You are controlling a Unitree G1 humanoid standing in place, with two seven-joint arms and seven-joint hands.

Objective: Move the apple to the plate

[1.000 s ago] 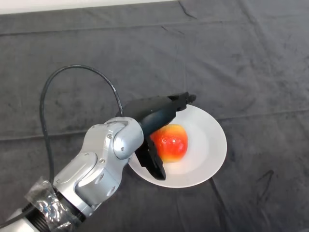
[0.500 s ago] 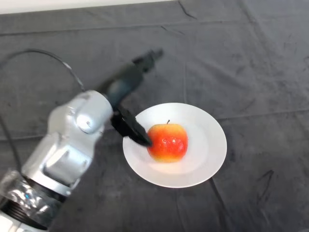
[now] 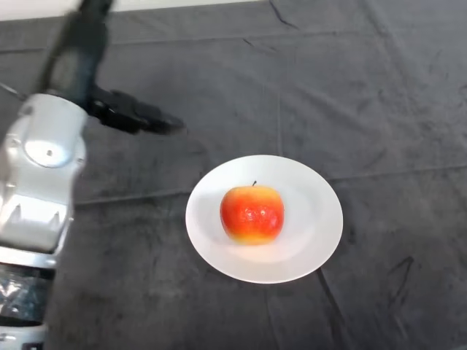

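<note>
The apple (image 3: 252, 214) sits upright on the plate (image 3: 314, 240), well apart to the lower right of the hand (image 3: 109, 102), whose fingers look spread and empty.

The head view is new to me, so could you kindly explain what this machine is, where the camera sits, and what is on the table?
This is a humanoid robot standing at a table covered with a dark cloth. The picture comes from a camera on its head, looking down, so the view's left is the robot's own left.

The silver-grey shape along the left edge is its left arm. At the end of it is a black left hand with a thumb and thick fingers. The fingers are spread open and hold nothing; the hand is up and to the left of the plate, apart from it.

On the cloth lies a white plate. A red and yellow apple stands upright in its middle, stem up. Nothing touches the apple, so it appears to be placed.
</note>
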